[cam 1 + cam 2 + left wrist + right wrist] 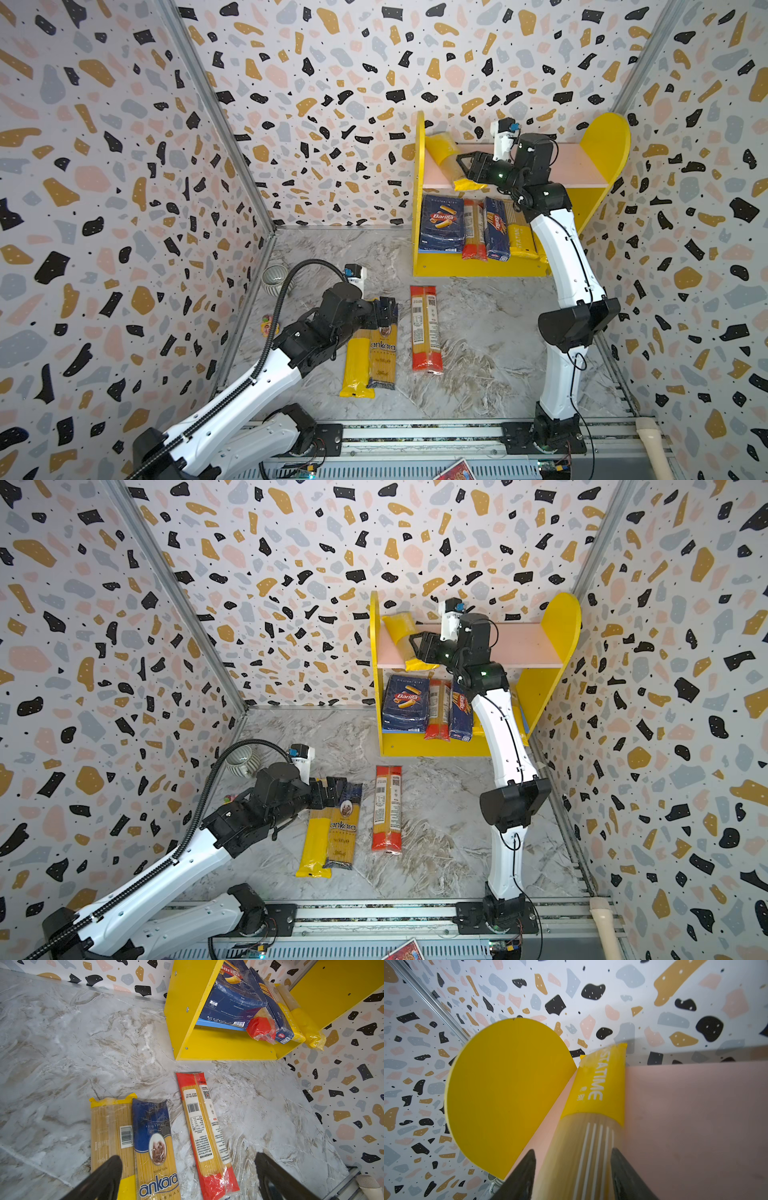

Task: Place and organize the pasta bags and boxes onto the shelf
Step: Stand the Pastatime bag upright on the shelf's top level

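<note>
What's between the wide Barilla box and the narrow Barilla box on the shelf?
A red-ended spaghetti bag sits between the wide Barilla box and the narrow Barilla box, close against both; both top views show it.

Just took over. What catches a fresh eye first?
The yellow shelf against the back wall, with the right gripper straddling a yellow-ended pack on its pink upper board. Three packs lie on the marble: a yellow one, the ankara bag, a red-orange one, the open left gripper over the first two.

Yellow-ended bag (pixel 591 1122) motion-blurred between the jaws, perhaps loose; lower-shelf yellow bag (pixel 519 244) half behind right arm (pixel 556 239).
</note>
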Available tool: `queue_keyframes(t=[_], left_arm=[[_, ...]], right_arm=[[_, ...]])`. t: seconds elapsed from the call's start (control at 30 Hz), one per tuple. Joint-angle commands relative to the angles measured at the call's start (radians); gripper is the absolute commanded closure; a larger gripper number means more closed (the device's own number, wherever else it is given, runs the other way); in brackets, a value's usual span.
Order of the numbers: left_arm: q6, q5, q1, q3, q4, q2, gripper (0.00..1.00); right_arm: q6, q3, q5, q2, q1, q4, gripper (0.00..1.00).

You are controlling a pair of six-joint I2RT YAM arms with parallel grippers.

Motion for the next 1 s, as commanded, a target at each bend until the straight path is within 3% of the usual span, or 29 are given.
queue_keyframes(t=[0.0, 0.17, 0.53, 0.77, 0.97], left_arm=[[0.000, -0.015, 0.005, -0.014, 0.013, -0.020, 0.00], [-0.003, -0.020, 0.005, -0.015, 0.006, -0.036, 0.01], [-0.003, -0.035, 0.005, -0.036, -0.016, -0.086, 0.00], [-0.009, -0.030, 0.005, -0.046, -0.017, -0.107, 0.00], [-0.015, -0.031, 0.005, -0.064, -0.027, -0.135, 0.00]], right_arm=[[-0.009, 0.031, -0.018, -0.070, 0.011, 0.050, 0.39], [-0.007, 0.023, -0.017, -0.080, 0.013, 0.033, 0.38], [-0.053, -0.050, 0.100, -0.153, 0.002, -0.085, 0.37], [-0.097, -0.200, 0.211, -0.221, 0.048, -0.110, 0.36], [-0.088, -0.300, 0.192, -0.255, 0.050, -0.087, 0.32]])
